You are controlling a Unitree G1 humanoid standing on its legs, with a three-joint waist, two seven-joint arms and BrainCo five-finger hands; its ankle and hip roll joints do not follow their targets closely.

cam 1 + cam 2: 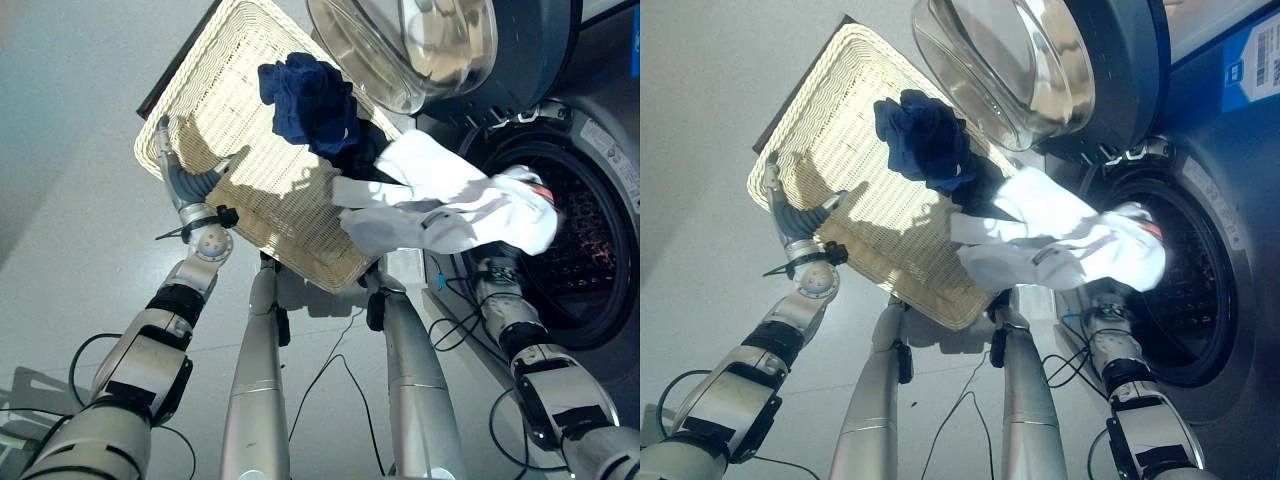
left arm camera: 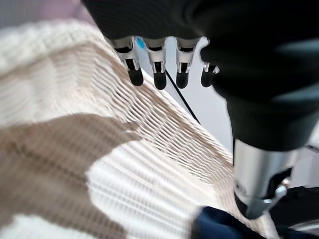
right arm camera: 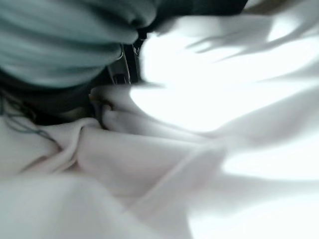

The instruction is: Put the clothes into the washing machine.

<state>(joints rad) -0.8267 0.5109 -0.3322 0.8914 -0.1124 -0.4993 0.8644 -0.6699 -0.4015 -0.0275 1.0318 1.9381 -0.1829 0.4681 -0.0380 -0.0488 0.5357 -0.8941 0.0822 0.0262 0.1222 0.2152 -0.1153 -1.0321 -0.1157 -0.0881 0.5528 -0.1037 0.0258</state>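
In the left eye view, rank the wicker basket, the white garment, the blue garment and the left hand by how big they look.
1. Wicker basket, clearly largest.
2. White garment.
3. Blue garment, smaller than the white one, though it lies farther from the camera.
4. Left hand, smallest.

- The wicker basket (image 1: 215, 110) lies on a dark stand, left of the washing machine (image 1: 600, 150).
- The machine's door (image 1: 420, 45) stands swung out above the basket's far right corner.
- The drum opening (image 1: 590, 250) lies to the right, below the door.
- A dark bundle of clothes (image 1: 310, 100) sits in the basket along its right side.
- The white garment (image 1: 440, 205) stretches from the basket's right rim across to the mouth of the drum, over the right robot hand (image 1: 500, 272).
- The left robot hand (image 1: 185, 180) is at the basket's near left rim, fingers (image 2: 158, 74) above the weave.
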